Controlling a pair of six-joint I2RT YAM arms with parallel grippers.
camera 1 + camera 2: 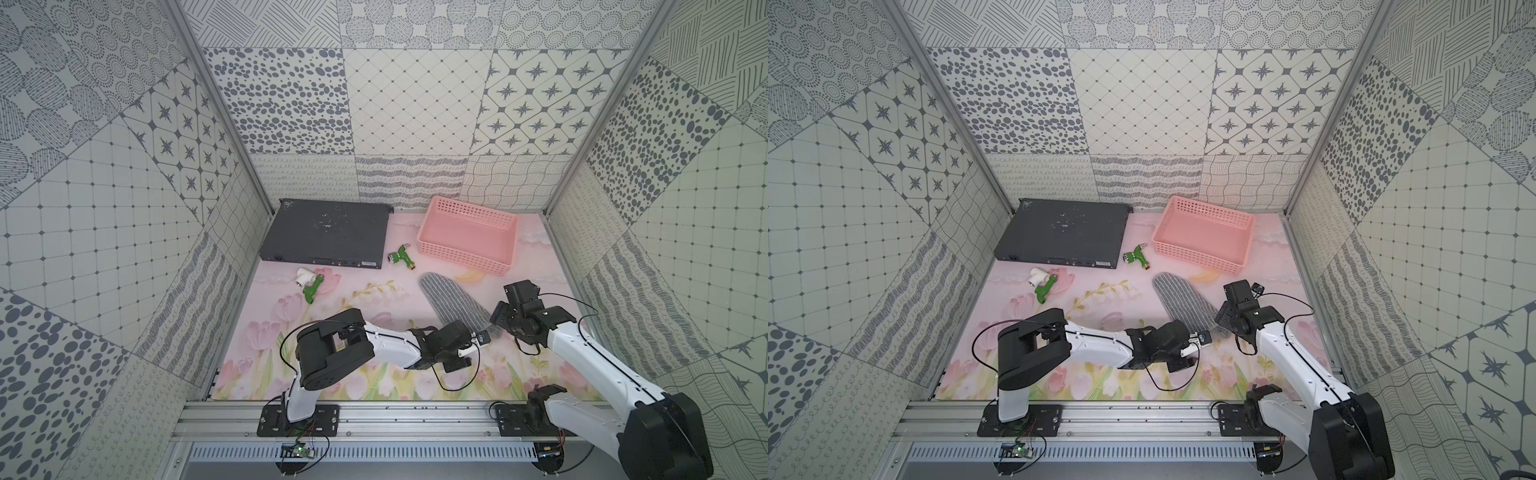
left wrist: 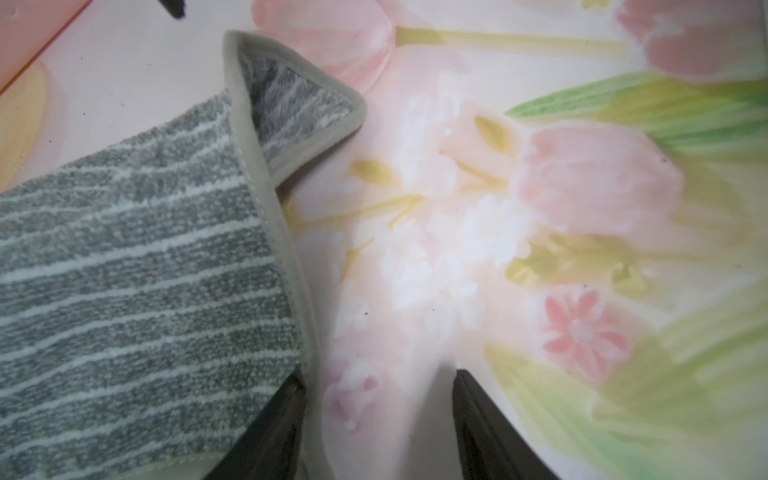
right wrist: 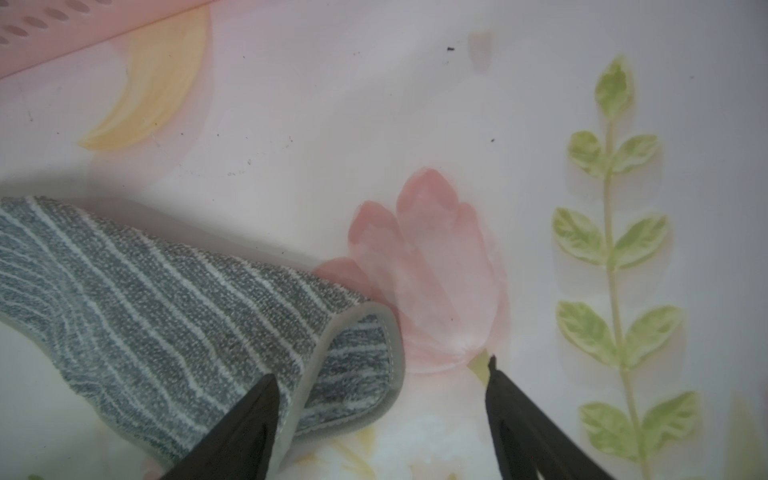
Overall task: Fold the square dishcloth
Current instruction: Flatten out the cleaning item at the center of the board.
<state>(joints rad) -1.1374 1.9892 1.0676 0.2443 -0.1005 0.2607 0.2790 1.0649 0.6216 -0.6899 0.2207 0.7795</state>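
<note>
The desk [image 1: 374, 299] is covered with a pale pink mat printed with tulips, leaves and a yellow crescent. It sits inside a booth whose walls carry gray-and-white patchwork patterns of dots, stars, grids and wavy lines. An aluminium rail [image 1: 415, 419] along the near edge bears both arm bases. At the back lie a flat dark metal box [image 1: 328, 230] and a pink basket [image 1: 465, 259], with two green pipe fittings [image 1: 401, 255] [image 1: 311, 286] in front of them. The square dishcloth [image 1: 453, 305] lies doubled over into a long strip right of centre, just in front of the basket, with its near end between the arms. The left gripper [image 2: 380, 374] is low over the mat, jaws moderately apart, one finger against the cloth's hem. The right gripper [image 3: 382, 366] has its jaws wide, one finger over the curled edge.
</note>
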